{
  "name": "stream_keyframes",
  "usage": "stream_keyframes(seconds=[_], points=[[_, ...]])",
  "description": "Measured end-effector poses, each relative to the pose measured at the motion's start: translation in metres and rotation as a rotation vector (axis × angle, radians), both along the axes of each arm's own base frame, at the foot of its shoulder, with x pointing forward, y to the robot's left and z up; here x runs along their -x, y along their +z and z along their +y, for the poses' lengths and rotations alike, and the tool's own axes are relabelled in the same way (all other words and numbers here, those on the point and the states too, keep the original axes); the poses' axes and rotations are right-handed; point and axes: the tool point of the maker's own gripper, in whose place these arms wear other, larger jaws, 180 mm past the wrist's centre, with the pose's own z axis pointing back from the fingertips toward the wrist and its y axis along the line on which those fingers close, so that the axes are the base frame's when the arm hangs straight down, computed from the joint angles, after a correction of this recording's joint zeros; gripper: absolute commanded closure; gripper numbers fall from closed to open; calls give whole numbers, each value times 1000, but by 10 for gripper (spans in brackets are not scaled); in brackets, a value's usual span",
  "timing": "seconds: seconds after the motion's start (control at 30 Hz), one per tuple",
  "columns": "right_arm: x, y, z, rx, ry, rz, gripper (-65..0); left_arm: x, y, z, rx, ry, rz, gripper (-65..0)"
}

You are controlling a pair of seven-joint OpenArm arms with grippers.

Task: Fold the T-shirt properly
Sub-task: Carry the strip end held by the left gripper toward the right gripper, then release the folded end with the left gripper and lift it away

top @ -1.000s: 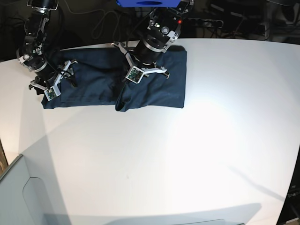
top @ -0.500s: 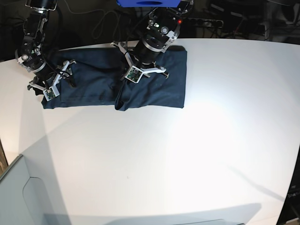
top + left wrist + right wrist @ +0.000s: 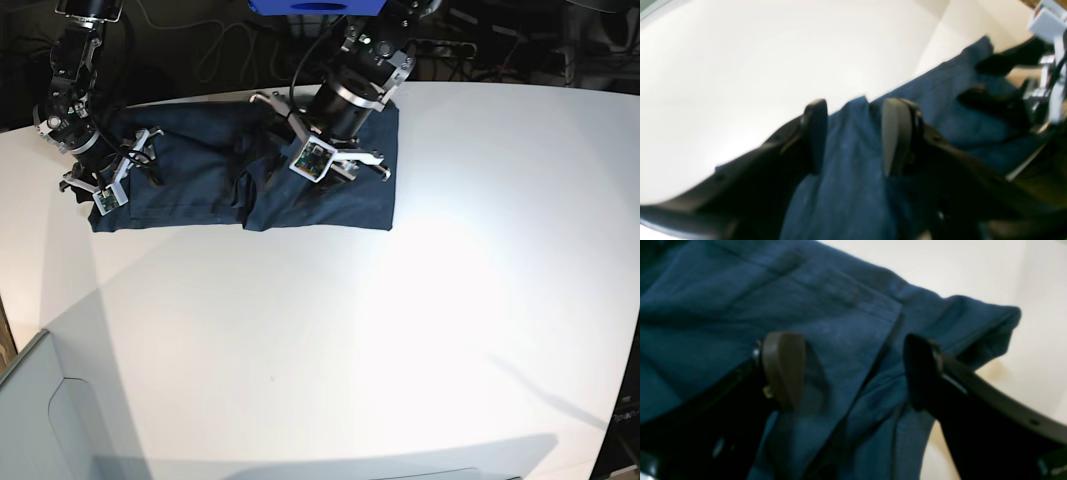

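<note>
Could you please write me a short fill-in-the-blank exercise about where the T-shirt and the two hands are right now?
1. The T-shirt lies on a ____ table.
2. The colour of the T-shirt is dark ____.
3. The fingers of the right hand stand ____ over the cloth.
4. In the base view the left hand sits over the shirt's ____ half.

Missing words: white; blue; apart; right

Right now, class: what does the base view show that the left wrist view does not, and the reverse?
Only the base view shows the whole T-shirt lying folded on the white table, with both arms over it and the right gripper at its far end. Only the left wrist view shows the left gripper close up, jaws apart, cloth between them. Both show the navy shirt and the table.
</note>
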Motion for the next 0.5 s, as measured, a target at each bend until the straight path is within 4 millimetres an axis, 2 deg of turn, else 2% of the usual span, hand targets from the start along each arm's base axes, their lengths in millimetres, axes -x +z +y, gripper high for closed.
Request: stream_keyframes(seconds=[0.13, 0.3, 0.4, 0.5], points=[[0, 0, 1, -2, -1, 0, -439, 3, -33, 10, -3, 20, 98, -261], [0, 0, 1, -2, -1, 0, -439, 19, -73, 3, 62, 9, 268, -261], [-1, 2, 0, 2, 0, -5, -443, 22, -80, -13, 86, -29, 292, -261], [-5, 15, 1, 28, 12, -40, -446, 26, -77, -30, 100, -83, 291, -261]])
